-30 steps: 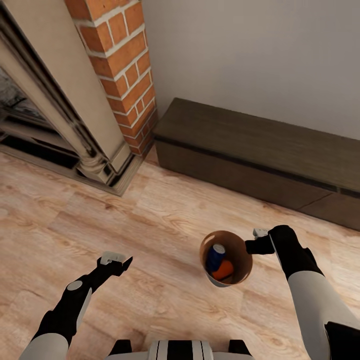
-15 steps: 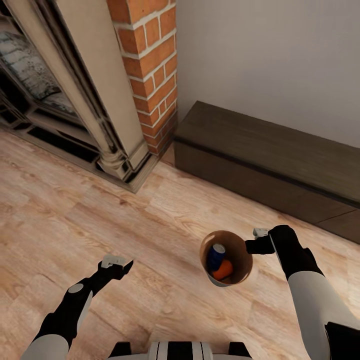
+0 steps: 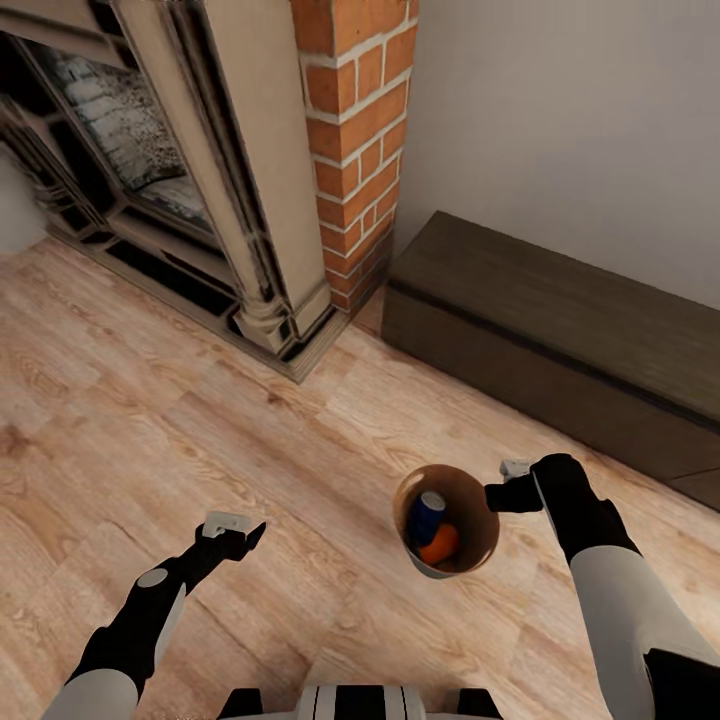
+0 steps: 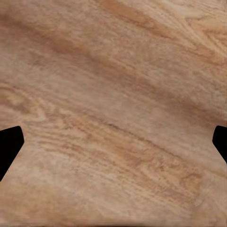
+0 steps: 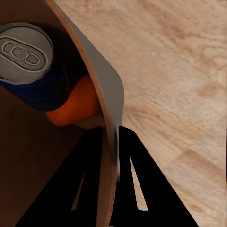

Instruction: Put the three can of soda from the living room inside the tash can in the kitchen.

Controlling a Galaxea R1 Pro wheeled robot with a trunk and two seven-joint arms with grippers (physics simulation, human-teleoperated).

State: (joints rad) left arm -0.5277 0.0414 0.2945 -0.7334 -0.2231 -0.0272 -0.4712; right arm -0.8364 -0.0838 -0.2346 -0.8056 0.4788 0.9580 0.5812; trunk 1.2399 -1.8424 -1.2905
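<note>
My right gripper (image 3: 497, 492) is shut on the rim of the trash can (image 3: 476, 493), a small round copper-brown bin held above the wood floor. Inside it lie a dark blue soda can (image 3: 428, 513) with a silver top and an orange soda can (image 3: 440, 544). The right wrist view shows the fingers (image 5: 94, 184) pinching the bin wall (image 5: 101, 90), with the blue can (image 5: 28, 66) and an orange can (image 5: 75, 106) beside it. My left gripper (image 3: 236, 530) hangs open and empty over the floor; its fingertips (image 4: 9, 144) stand far apart.
A red-brick fireplace (image 3: 355, 140) with a pale surround (image 3: 250, 200) stands ahead on the left. A long dark low cabinet (image 3: 560, 340) runs along the wall at the right. Wood floor (image 3: 150, 420) spreads between them and me.
The whole head view has shifted: fireplace and cabinet slide right and down as the camera turns. Both arms and the bin keep their place relative to me.
</note>
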